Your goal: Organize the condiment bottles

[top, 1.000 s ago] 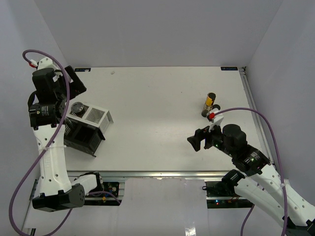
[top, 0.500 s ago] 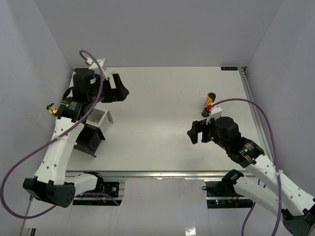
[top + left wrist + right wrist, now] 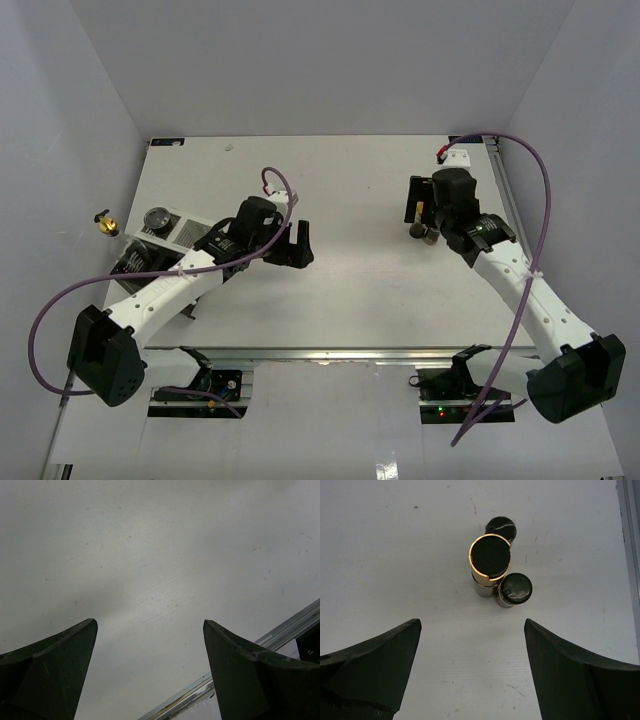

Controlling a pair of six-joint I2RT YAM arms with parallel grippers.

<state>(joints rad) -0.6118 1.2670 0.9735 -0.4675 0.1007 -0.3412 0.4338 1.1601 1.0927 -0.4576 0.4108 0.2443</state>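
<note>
Three small condiment bottles stand bunched together at the table's right: a gold-rimmed, black-topped one (image 3: pixel 490 557), a dark-lidded one (image 3: pixel 515 589) against it, and a black-capped one (image 3: pixel 501 528) behind. From above the cluster (image 3: pixel 426 226) shows yellow. My right gripper (image 3: pixel 472 621) (image 3: pixel 413 203) hovers open just short of them, touching none. A squat jar with a grey lid (image 3: pixel 157 218) sits in the black-and-white rack (image 3: pixel 133 265) at the left. A small gold cap (image 3: pixel 103 222) shows left of the rack. My left gripper (image 3: pixel 150 622) (image 3: pixel 297 245) is open over bare table near the middle, holding nothing.
The left arm lies across the rack's front. The table's metal front rail (image 3: pixel 280 635) runs close below the left gripper. White walls close in the table on the left, the back and the right, and a rail (image 3: pixel 505 190) runs along the right edge.
The left arm swung from the rack at the far left to the table's middle. The right arm swung from the front right out to the bottles. Both grippers stayed open.
</note>
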